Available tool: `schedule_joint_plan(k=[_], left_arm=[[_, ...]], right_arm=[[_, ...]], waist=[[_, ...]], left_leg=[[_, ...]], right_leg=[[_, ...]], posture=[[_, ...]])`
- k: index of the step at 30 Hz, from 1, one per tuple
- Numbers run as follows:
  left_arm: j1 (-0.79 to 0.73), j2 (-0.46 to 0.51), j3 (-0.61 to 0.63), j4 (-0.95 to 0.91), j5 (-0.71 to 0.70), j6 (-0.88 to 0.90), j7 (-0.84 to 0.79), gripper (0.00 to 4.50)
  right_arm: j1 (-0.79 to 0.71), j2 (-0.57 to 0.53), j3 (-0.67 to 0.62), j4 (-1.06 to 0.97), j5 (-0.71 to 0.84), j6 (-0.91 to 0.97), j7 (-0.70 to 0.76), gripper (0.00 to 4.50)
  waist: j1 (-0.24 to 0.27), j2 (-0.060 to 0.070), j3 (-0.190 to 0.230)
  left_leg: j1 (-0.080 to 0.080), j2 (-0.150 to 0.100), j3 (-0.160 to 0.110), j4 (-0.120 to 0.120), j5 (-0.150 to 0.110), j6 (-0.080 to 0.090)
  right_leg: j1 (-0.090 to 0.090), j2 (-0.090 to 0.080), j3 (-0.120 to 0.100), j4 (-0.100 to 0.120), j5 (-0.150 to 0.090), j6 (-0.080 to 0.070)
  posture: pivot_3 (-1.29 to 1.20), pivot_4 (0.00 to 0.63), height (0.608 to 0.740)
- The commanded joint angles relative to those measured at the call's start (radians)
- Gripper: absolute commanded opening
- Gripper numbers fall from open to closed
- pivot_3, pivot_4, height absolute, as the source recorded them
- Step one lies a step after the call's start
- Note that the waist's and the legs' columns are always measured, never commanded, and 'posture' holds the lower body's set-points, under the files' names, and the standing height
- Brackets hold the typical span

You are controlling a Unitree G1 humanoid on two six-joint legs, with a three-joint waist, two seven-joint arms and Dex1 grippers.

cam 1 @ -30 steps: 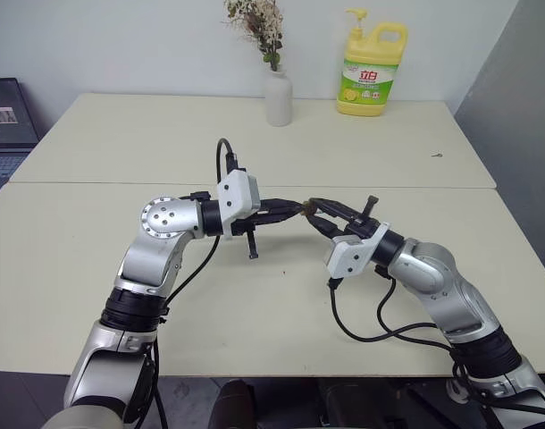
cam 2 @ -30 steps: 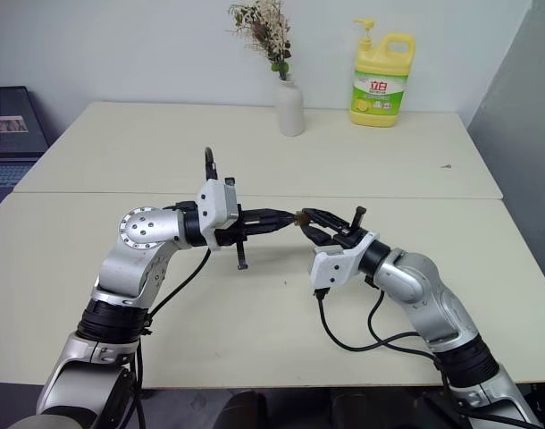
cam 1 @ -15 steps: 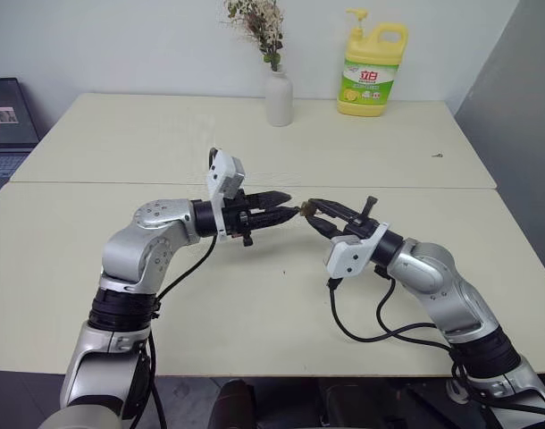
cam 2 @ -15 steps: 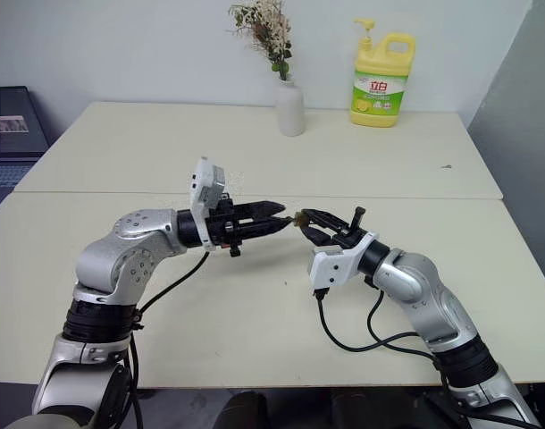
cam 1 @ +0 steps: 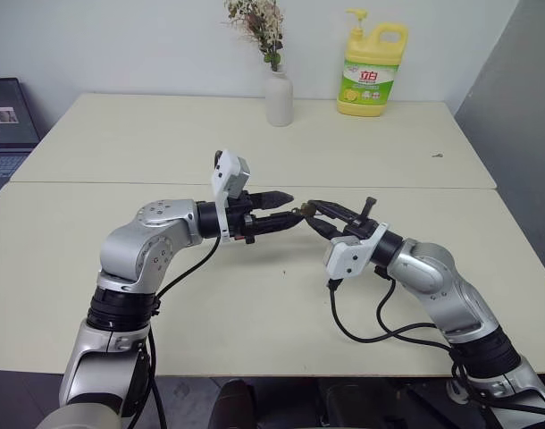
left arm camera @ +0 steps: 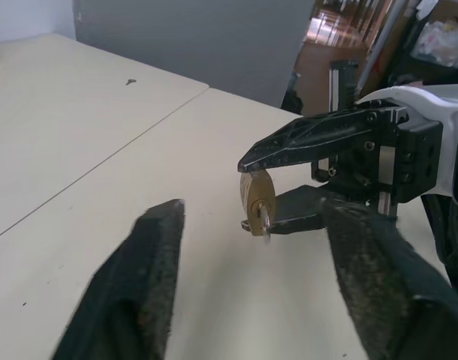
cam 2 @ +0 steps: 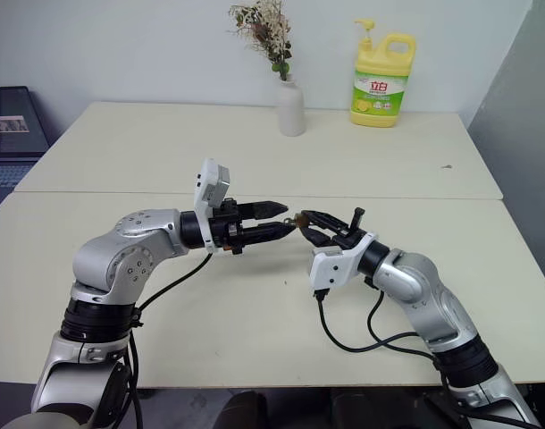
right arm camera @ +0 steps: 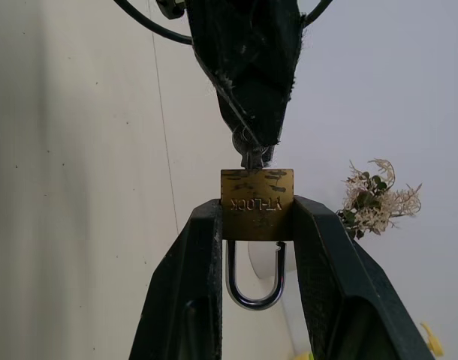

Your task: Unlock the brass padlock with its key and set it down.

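Brass padlock (right arm camera: 257,193) pinched in level right claw (cam 2: 301,220), left claw (cam 2: 281,220) spread wide opposite

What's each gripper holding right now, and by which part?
Right gripper clamps the brass padlock by its body sides, shackle toward the wrist. Left gripper is open, holding nothing.
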Motion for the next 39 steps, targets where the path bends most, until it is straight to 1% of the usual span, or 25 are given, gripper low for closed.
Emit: schedule_joint_plan(k=[1, 9, 17, 18, 19, 23, 25, 26, 27, 28, 29, 39], left_arm=[[-0.009, 0.002, -0.002, -0.029, 0.001, -0.01, 0.004, 3.65], [-0.034, -0.024, -0.012, -0.017, -0.01, 0.027, 0.017, 3.65], [-0.055, -0.036, -0.032, 0.002, -0.001, 0.016, 0.009, 3.65], [-0.056, -0.037, -0.032, 0.003, -0.001, 0.016, 0.008, 3.27], [-0.057, -0.037, -0.033, 0.004, 0.0, 0.015, 0.008, 3.1], [-0.056, -0.032, -0.04, 0.003, 0.001, 0.015, -0.001, 1.84], [-0.054, -0.029, -0.043, 0.001, 0.003, 0.016, -0.005, 1.33], [-0.053, -0.028, -0.044, 0.0, 0.004, 0.017, -0.006, 0.96], [-0.051, -0.026, -0.046, -0.002, 0.005, 0.018, -0.008, 0.71], [-0.049, -0.025, -0.048, -0.003, 0.007, 0.019, -0.01, 0.36], [-0.047, -0.024, -0.05, -0.003, 0.01, 0.017, -0.011, 0.17], [-0.038, -0.025, -0.051, -0.011, 0.003, 0.024, -0.014, 0.17]], right_arm=[[-0.012, 0.004, -0.009, -0.038, 0.015, -0.011, -0.001, 0.93], [-0.021, -0.006, 0.001, -0.04, -0.006, -0.041, 0.0, 0.93], [-0.021, -0.005, 0.006, -0.044, -0.015, -0.048, 0.0, 0.93], [-0.02, -0.005, 0.006, -0.045, -0.015, -0.048, 0.0, 0.93], [-0.02, -0.005, 0.006, -0.045, -0.015, -0.048, 0.0, 0.93], [-0.019, -0.003, 0.007, -0.046, -0.015, -0.046, 0.0, 0.93], [-0.02, -0.002, 0.008, -0.046, -0.016, -0.046, 0.0, 0.93], [-0.019, -0.002, 0.008, -0.046, -0.016, -0.046, 0.0, 0.93], [-0.021, -0.002, 0.009, -0.044, -0.017, -0.047, -0.001, 0.93], [-0.022, -0.002, 0.009, -0.043, -0.018, -0.048, -0.001, 0.93], [-0.023, -0.002, 0.009, -0.043, -0.018, -0.048, -0.001, 0.93], [-0.021, 0.0, 0.007, -0.042, -0.017, -0.036, 0.006, 0.93]], waist=[[0.0, 0.0, 0.0], [0.001, 0.0, 0.0], [0.001, 0.0, 0.0], [0.001, 0.0, 0.0], [0.001, 0.0, 0.0], [0.001, 0.0, 0.0], [0.001, 0.0, 0.0], [0.001, 0.0, 0.0], [0.001, 0.0, 0.0], [0.001, 0.0, 0.0], [0.001, 0.0, 0.0], [0.001, 0.0, 0.0]], left_leg=[[0.0, 0.0, 0.0, 0.0, 0.0, 0.0], [0.0, 0.0, 0.0, 0.0, 0.0, 0.0], [0.0, 0.0, 0.0, 0.0, 0.0, 0.0], [0.0, 0.0, 0.0, 0.0, 0.0, 0.0], [0.0, 0.0, 0.0, 0.0, 0.0, 0.0], [0.0, 0.0, 0.0, 0.0, 0.0, 0.0], [0.0, 0.0, 0.0, 0.0, 0.0, 0.0], [0.0, 0.0, 0.0, 0.0, 0.0, 0.0], [0.0, 0.0, 0.0, 0.0, 0.0, 0.0], [0.0, 0.0, 0.0, 0.0, 0.0, 0.0], [0.0, 0.0, 0.0, 0.0, 0.0, 0.0], [0.0, 0.0, 0.0, 0.0, 0.0, 0.0]], right_leg=[[0.0, 0.0, 0.0, 0.0, 0.0, 0.0], [0.0, 0.0, 0.0, 0.0, 0.0, 0.0], [0.0, 0.0, 0.0, 0.0, 0.0, 0.0], [0.0, 0.0, 0.0, 0.0, 0.0, 0.0], [0.0, 0.0, 0.0, 0.0, 0.0, 0.0], [0.0, 0.0, 0.0, 0.0, 0.0, 0.0], [0.0, 0.0, 0.0, 0.0, 0.0, 0.0], [0.0, 0.0, 0.0, 0.0, 0.0, 0.0], [0.0, 0.0, 0.0, 0.0, 0.0, 0.0], [0.0, 0.0, 0.0, 0.0, 0.0, 0.0], [0.0, 0.0, 0.0, 0.0, 0.0, 0.0], [0.0, 0.0, 0.0, 0.0, 0.0, 0.0]], posture=[[0.0, 0.15, 0.74], [0.0, 0.15, 0.74], [0.0, 0.15, 0.74], [0.0, 0.15, 0.74], [0.0, 0.15, 0.74], [0.0, 0.15, 0.74], [0.0, 0.15, 0.74], [0.0, 0.15, 0.74], [0.0, 0.15, 0.74], [0.0, 0.15, 0.74], [0.0, 0.15, 0.74], [0.0, 0.15, 0.74]])
